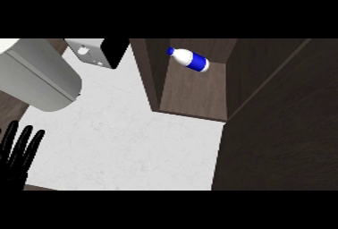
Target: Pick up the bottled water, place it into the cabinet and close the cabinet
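The bottled water lies on its side inside the open cabinet, near the top of my view. Its body is white with a blue label band, and its blue cap points toward the upper left. It rests on the dark wooden floor of the cabinet, toward the back, with bare wood between it and the front edge of that shelf.

The cabinet is dark brown. Its left wall stands just left of the bottle, and its door is swung open, filling the right side of my view as a broad dark panel that runs down to the lower edge.

Below and left of the cabinet spreads the pale, marbled table. At its upper left stands a large grey rounded appliance, and beside that, a small grey box with a black side.

My left hand shows at the far lower left edge, black, with fingers straight, spread a little and pointing upward, holding nothing. It is well apart from the bottle, which sits diagonally across the view, up and to the right, with the table lying between them. My right hand does not show anywhere.
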